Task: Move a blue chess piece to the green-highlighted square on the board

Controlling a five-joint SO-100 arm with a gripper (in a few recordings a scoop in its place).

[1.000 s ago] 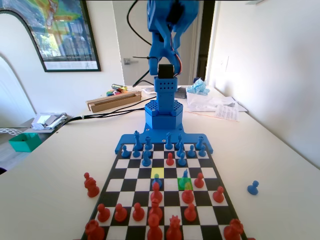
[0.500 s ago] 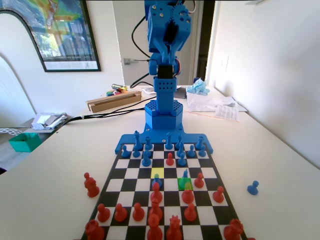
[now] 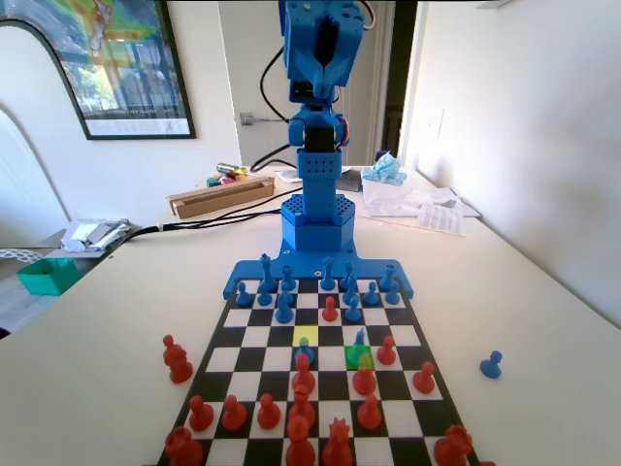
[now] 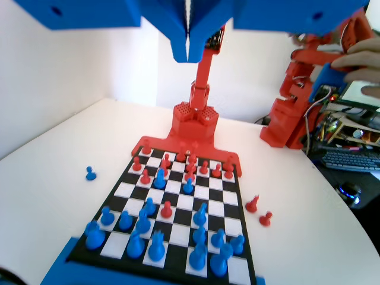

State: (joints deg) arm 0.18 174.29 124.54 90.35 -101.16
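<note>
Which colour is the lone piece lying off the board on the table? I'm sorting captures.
Blue: the lone piece, clearest in the fixed view.

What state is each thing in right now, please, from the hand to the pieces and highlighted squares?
hand: shut, empty, high above the board.
blue chess piece: upright, apparently standing on the green-highlighted square.
green-highlighted square: occupied by that piece.
yellow square: looks unoccupied.
spare blue pawn: upright, off the board, right of it in the fixed view.
</note>
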